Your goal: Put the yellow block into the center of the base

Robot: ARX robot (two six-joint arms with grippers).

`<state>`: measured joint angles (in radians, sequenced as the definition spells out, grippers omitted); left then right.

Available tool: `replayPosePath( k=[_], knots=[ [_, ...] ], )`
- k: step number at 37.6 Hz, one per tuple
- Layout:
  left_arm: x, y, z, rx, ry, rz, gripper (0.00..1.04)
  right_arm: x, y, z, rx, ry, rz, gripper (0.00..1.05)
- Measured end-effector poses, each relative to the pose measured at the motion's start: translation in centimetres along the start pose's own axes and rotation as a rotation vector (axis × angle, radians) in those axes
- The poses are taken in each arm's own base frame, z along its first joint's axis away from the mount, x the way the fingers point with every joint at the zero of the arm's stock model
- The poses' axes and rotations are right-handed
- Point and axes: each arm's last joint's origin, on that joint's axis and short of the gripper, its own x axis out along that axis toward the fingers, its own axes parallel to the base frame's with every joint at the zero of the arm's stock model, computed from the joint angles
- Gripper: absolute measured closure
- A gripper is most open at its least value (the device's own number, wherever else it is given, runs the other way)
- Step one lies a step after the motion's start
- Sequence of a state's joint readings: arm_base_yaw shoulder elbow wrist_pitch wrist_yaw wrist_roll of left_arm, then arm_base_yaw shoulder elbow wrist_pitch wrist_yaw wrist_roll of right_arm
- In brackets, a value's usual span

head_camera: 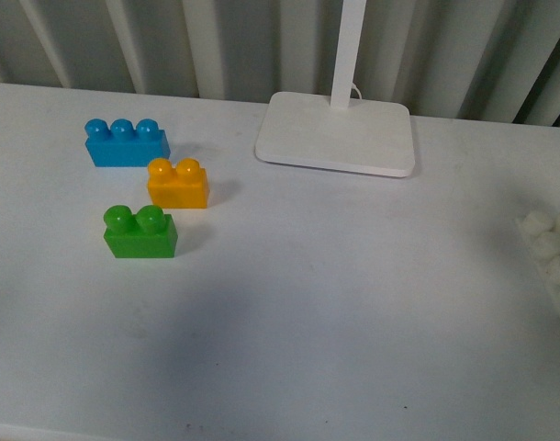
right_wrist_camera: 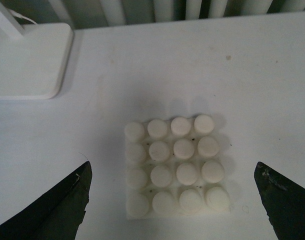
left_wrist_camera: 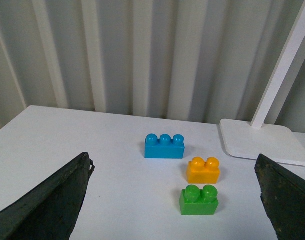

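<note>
The yellow block (head_camera: 178, 184) stands on the white table at the left, between a blue three-stud brick (head_camera: 126, 142) and a green two-stud brick (head_camera: 140, 231). It also shows in the left wrist view (left_wrist_camera: 203, 170). The white studded base (head_camera: 554, 259) lies at the right edge of the front view, cut off by the frame. It shows whole in the right wrist view (right_wrist_camera: 175, 166). My left gripper (left_wrist_camera: 175, 210) is open and empty, above the table, short of the green brick (left_wrist_camera: 199, 200). My right gripper (right_wrist_camera: 175, 205) is open and empty above the base. Neither arm shows in the front view.
A white lamp foot (head_camera: 337, 133) with a pole stands at the back centre, also in the left wrist view (left_wrist_camera: 262, 145) and the right wrist view (right_wrist_camera: 27, 60). A ribbed grey wall (head_camera: 216, 41) runs behind the table. The blue brick also shows in the left wrist view (left_wrist_camera: 164, 146).
</note>
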<state>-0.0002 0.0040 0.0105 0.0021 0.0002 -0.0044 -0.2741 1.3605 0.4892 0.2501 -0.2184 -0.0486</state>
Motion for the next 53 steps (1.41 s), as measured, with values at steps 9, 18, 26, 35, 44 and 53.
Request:
replayPosePath(
  k=[9, 18, 26, 35, 44, 53],
  knots=[
    [0.0, 0.0, 0.0, 0.000, 0.000, 0.000, 0.06, 5.7, -1.7, -0.7, 0.030, 0.153, -0.035, 0.09],
    [0.0, 0.0, 0.0, 0.000, 0.000, 0.000, 0.06, 8.7, -2.0, -1.1, 0.064, 0.251, -0.054, 0.09],
    [0.0, 0.0, 0.0, 0.000, 0.000, 0.000, 0.06, 10.3, -2.2, -2.6, 0.070, 0.342, -0.087, 0.09],
    [0.0, 0.0, 0.0, 0.000, 0.000, 0.000, 0.06, 11.3, -2.5, -2.9, 0.091, 0.390, -0.095, 0.09],
    [0.0, 0.0, 0.0, 0.000, 0.000, 0.000, 0.06, 12.3, -2.6, -3.4, 0.110, 0.418, -0.095, 0.09],
    [0.0, 0.0, 0.0, 0.000, 0.000, 0.000, 0.06, 12.5, -1.5, -3.3, 0.099, 0.434, -0.078, 0.09]
  ],
)
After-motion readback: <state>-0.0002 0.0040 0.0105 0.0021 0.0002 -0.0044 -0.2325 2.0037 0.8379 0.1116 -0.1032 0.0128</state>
